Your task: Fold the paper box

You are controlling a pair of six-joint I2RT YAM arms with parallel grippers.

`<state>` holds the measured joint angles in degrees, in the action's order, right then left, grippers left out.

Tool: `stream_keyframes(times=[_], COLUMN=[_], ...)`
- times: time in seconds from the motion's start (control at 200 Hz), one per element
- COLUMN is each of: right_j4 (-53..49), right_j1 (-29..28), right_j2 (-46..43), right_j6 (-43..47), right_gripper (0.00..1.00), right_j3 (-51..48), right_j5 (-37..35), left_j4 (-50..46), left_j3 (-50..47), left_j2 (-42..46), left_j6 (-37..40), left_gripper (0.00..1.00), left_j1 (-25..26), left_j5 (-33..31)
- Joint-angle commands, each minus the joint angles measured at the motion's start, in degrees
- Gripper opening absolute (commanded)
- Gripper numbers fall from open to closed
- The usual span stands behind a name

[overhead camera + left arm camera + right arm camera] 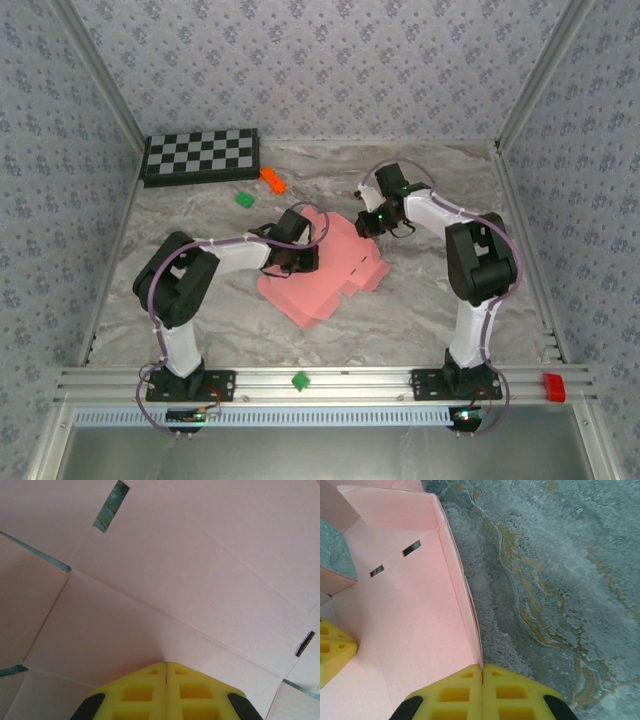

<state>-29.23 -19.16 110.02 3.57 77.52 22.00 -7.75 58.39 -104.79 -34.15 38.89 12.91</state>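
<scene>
Risk sits mostly with the right gripper [482,669]. Its yellow pads are pressed together, and the edge of the raised side wall [456,580] of the paper box [300,295] runs straight into the seam between them, so it looks to be pinching that thin wall near its end. The box lies mid-worktop between the two arms. It is part-folded: the base panel is flat on the marbled worktop [560,580], this wall and a far wall stand up, and the other flaps are spread flat toward the near side.

The left gripper [166,667] is also closed, with nothing between its pads. Its tip rests down on the pink base panel just beside a crease, and I judge it is acting as a hold-down.

Several things could go wrong:
- The grip on the wall is narrow and close to a corner, so a pull across the crease rather than along the fold could buckle or tear the card there.
- The card is smooth and the left tip bears on one small spot, so the whole sheet may pivot or slide under it if the right arm drags sideways.
- Lifting too high could peel the base off the worktop and let the standing walls spring flat.
- The two small slots [411,548] in the base need tabs lined up with them, and a skewed wall would miss them.
</scene>
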Motion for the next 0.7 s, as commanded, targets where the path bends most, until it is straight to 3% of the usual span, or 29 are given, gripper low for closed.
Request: stream_keyframes(times=[0.0,0.095,0.235,0.38,0.46,0.7], right_j4=[-1.3,-1.31,-0.85,1.06,2.36,5.51], right_j1=[-0.67,-1.26,-1.71,-2.23,-2.4,-3.15], right_j2=[-3.23,-4.66,-6.42,-8.18,-9.18,-11.51], right_j6=[3.55,6.31,9.82,13.44,15.67,20.32], right_gripper=[0.01,0.0,0.0,0.0,0.0,0.0], right_j3=[0.08,0.01,0.06,-0.73,-1.35,-2.14], right_j5=[-4.46,-6.31,-7.68,-9.37,-9.55,-11.14], left_j4=[-3.63,-4.0,-6.24,-7.39,-7.98,-6.34], left_j3=[1.18,1.75,2.34,0.43,-1.12,-6.08], left_j2=[-0.49,1.46,4.29,7.82,9.22,10.03], left_j6=[-0.32,-0.48,-0.06,-0.29,-0.95,-2.22], left_gripper=[0.0,0.0,0.11,0.33,0.4,0.41], left_j1=[0.12,0.13,-0.22,-1.28,-2.14,-4.09], left_j5=[1.98,1.71,-1.13,-4.69,-6.54,-5.48])
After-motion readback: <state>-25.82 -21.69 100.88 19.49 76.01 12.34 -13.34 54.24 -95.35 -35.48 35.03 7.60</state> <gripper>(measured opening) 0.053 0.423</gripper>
